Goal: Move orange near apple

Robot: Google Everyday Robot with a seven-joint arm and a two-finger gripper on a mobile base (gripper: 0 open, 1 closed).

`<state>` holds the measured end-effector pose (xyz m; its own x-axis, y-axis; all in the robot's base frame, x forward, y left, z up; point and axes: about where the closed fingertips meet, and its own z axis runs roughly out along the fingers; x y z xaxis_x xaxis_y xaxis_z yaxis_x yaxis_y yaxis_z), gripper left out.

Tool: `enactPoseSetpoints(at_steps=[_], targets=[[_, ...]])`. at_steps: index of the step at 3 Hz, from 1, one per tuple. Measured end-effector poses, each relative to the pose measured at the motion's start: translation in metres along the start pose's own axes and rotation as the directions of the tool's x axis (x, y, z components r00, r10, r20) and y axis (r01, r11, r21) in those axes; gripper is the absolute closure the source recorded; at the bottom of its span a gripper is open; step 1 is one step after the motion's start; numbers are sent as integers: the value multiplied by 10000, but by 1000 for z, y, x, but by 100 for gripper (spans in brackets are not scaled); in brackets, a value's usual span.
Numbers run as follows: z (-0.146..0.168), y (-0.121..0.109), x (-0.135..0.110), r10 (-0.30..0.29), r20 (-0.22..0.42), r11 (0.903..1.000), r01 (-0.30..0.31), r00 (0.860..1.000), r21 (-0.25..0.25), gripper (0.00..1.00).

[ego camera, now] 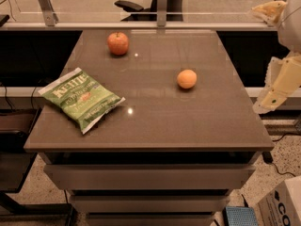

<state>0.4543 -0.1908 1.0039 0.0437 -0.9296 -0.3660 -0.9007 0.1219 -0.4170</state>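
A green chip bag (82, 98) lies near the front left corner of the desk (155, 126). The orange (186, 78) sits right of centre, well apart from the apple (118, 43) by the far edge. The gripper (268, 11) hangs beyond the far right corner, well apart from the orange; it is open.

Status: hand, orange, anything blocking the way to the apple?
Hand high at far right, beyond the table edge. Orange right of centre, apart from apple at back left. Nothing between them; chip bag sits front left.

The gripper (269, 12) is at the top right, its arm (281, 83) cut off by the edge. Well below it, a box (283, 205) is also cut off.
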Motion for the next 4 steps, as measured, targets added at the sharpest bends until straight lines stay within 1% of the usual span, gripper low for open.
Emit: enactPoseSetpoints(at_steps=[1,2,3,4], targets=[[12,-3,-11,-930,256,9955,925,9953,211,0],[25,-4,-22,-1715,147,9843,1707,9851,460,0],[37,-4,-29,-2291,-32,9722,2290,9734,486,0],[47,-2,-33,-2848,-302,9578,2857,9581,315,0]])
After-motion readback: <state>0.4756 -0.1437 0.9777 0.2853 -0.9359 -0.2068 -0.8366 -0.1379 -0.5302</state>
